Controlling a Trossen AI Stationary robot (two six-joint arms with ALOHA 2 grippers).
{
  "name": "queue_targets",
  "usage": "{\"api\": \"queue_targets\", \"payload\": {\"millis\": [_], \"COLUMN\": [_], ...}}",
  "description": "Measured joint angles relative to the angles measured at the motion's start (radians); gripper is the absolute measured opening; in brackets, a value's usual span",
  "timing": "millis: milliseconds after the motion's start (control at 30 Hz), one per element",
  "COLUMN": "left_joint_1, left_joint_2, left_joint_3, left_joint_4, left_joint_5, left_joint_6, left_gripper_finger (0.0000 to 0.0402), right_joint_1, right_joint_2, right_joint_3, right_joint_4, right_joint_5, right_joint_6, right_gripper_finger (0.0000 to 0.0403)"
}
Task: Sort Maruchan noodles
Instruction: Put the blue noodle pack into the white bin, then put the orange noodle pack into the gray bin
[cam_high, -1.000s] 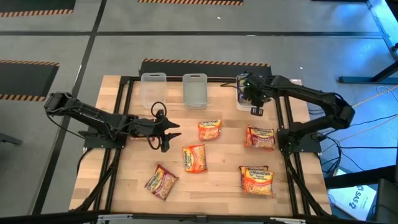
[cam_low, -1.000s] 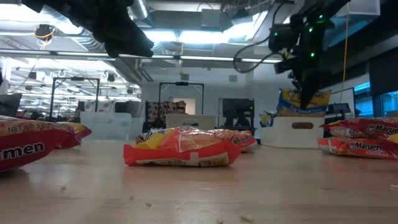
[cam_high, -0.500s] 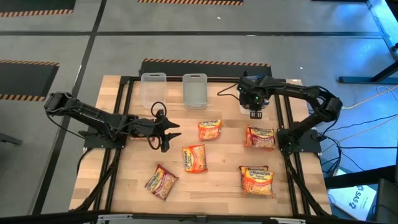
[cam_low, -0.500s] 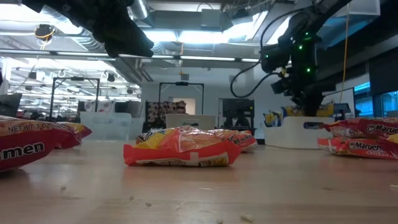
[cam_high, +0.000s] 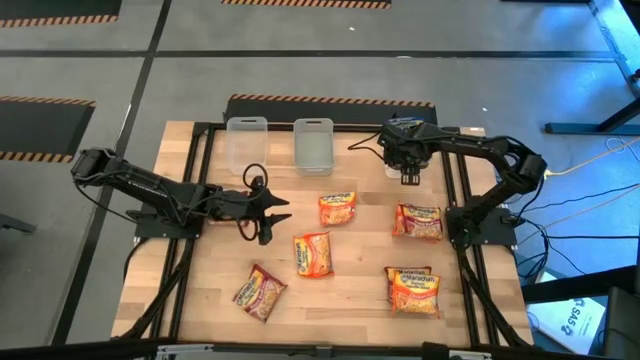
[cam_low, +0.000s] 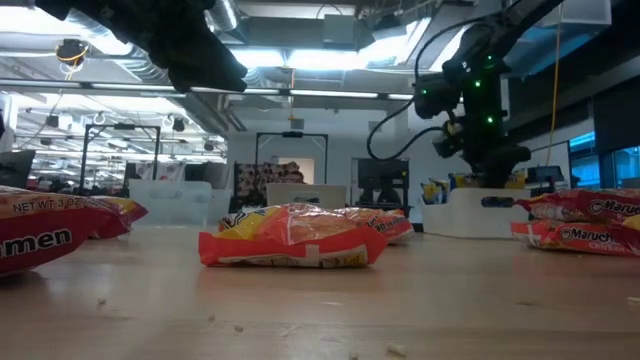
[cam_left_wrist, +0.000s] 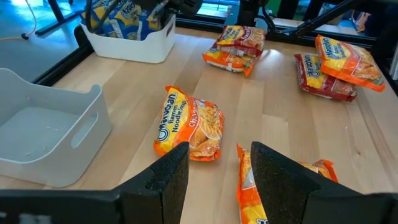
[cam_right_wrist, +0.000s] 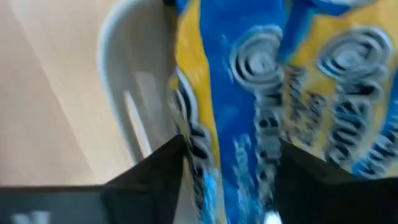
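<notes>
The right gripper (cam_high: 408, 172) hangs low over the white tub (cam_left_wrist: 127, 38) at the table's far right corner, its fingers (cam_right_wrist: 155, 171) standing apart on either side of a blue-and-yellow noodle packet (cam_right_wrist: 249, 99) that stands on edge inside, among others of its kind. From the wrist view the packet fills the gap between the fingers, but no squeeze shows – it reads as a release, the packet resting in the tub.

The left gripper (cam_high: 268, 213) waits over the left half of the table, its fingers (cam_left_wrist: 161, 180) parted and holding nothing, near an orange packet (cam_high: 312, 253) at mid-table.

More packets lie loose on the wood: one orange (cam_high: 337, 208) just ahead of the two clear tubs (cam_high: 313, 146), one red-and-yellow (cam_high: 261, 291) toward the near left, two stacked by the right arm's base and a stacked pair (cam_high: 413, 289) at the near right.

To finish this step cleanly, the right arm would do best to rise straight up – fingers kept wide – so that neither pad drags the crinkly wrapper back out or tips the light tub. Only once clear of the rim should it swing toward the next packet, probably one of the two lying nearest its base. Each loose packet lies flat, so a low, level approach across its short side would likely grip best.
</notes>
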Motion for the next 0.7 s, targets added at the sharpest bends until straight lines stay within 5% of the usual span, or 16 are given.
{"api": "queue_targets", "payload": {"millis": [233,467,700], "left_joint_1": [0.0,0.0,0.0], "left_joint_2": [0.0,0.0,0.0], "left_joint_3": [0.0,0.0,0.0], "left_joint_4": [0.0,0.0,0.0], "left_joint_5": [0.002,0.003,0.003], "left_joint_6": [0.001,0.001,-0.007], "left_gripper_finger": [0.0166,0.0166,0.0166], "right_joint_1": [0.025,0.046,0.186], "right_joint_2": [-0.022,-0.03,-0.123], "right_joint_3": [0.07,0.074,0.075], "right_joint_4": [0.005,-0.014,-0.104], "right_joint_5": [0.131,0.141,0.146], "right_joint_6": [0.048,0.146,0.329], "right_gripper_finger": [0.0235,0.0235,0.0236]}}
